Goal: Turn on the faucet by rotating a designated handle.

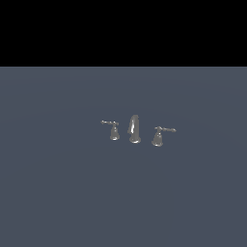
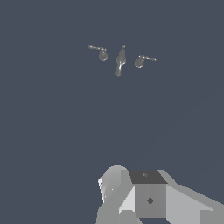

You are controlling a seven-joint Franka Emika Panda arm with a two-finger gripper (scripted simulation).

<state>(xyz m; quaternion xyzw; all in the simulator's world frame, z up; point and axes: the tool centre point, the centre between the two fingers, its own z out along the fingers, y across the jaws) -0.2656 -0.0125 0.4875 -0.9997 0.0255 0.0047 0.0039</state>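
A flat, dull slate-blue bench (image 1: 58, 193) fills the lower part of the exterior view, under a black band. In the wrist view the next largest thing is a blocky pale grey and white part of the robot arm (image 2: 148, 199) with a dark top face; whether this is the hand cannot be told, so whether the hand is spread or pressed together cannot be told either, and no arm shows in the exterior view. Near the middle of the bench stands the small shiny chrome three-piece faucet (image 1: 134, 130). Its upright, curved, tapering spout (image 1: 134, 128) stands between two lever handles, each apart from it. On the exterior view's right is the twin chrome handle with the wider, bulkier base (image 1: 158, 136), its lever pointing away from the spout. On the exterior view's left is the slightly smaller chrome handle with a thin straight lever atop a narrow bell-shaped base (image 1: 114, 131), its lever also pointing away from the spout. In the wrist view the faucet lies well apart from the grey arm part, nothing touching it.
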